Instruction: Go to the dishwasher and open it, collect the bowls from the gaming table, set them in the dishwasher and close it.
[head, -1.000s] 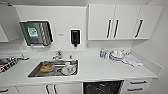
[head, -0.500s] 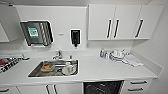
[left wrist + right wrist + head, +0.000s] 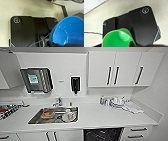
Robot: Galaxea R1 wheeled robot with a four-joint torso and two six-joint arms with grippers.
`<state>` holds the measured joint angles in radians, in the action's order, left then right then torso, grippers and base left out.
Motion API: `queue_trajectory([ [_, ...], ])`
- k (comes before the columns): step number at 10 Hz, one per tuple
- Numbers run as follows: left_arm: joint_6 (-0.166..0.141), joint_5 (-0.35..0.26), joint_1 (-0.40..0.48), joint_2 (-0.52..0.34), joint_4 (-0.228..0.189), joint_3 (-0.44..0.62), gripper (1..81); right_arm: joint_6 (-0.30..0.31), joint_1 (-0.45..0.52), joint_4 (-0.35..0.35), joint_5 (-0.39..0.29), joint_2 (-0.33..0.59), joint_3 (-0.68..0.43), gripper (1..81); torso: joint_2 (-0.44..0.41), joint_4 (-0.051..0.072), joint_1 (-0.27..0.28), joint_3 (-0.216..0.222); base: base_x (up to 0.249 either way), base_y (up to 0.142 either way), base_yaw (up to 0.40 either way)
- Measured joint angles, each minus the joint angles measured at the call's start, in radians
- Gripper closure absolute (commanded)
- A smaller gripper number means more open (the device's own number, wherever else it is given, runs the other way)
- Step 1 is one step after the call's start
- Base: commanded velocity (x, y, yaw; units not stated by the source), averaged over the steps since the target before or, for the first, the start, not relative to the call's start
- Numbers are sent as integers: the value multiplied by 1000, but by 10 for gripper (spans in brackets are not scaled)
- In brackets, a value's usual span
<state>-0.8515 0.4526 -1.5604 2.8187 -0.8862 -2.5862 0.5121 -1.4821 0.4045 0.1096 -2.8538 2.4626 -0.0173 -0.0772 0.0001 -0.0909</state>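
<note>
A blue bowl (image 3: 68,31) is showing large at the left wrist, a green bowl (image 3: 117,38) at the right; both grips are hidden, so I cannot tell the jaws' state. The dishwasher (image 3: 103,134) is sitting open, cut off, under the counter (image 3: 100,118).

A blue bowl (image 3: 70,31) fills one corner of the left wrist view, seen large and close, its glossy inside turned toward the camera with pale highlights on the curved wall. Its rim overlaps the robot's wide dark plate (image 3: 28,31), which carries round fittings at its corners. A thin blue wire (image 3: 41,40) runs across the plate toward the bowl's edge. Behind the plate lies a pale beige surface (image 3: 31,7). A dark part crosses the bowl's near edge; whether it is the claw cannot be told.
</note>
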Motion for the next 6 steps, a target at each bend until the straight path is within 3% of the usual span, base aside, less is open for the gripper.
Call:
queue_trajectory([
  [3, -19, -7, 11, -82, 0, 134, 811, 1, 3, 0, -1, 10, -17, 811, 0, 0, 0, 0, 0, 0, 0],
  [4, -40, -10, 18, -113, 6, 184, 811, 1, 4, -1, 0, 11, -21, 811, 0, 0, 0, 0, 0, 0, 0],
  [6, -42, -40, 34, -165, 7, 287, 811, 1, 7, -1, -1, 12, -24, 811, 0, 0, 0, 0, 0, 0, 0],
])
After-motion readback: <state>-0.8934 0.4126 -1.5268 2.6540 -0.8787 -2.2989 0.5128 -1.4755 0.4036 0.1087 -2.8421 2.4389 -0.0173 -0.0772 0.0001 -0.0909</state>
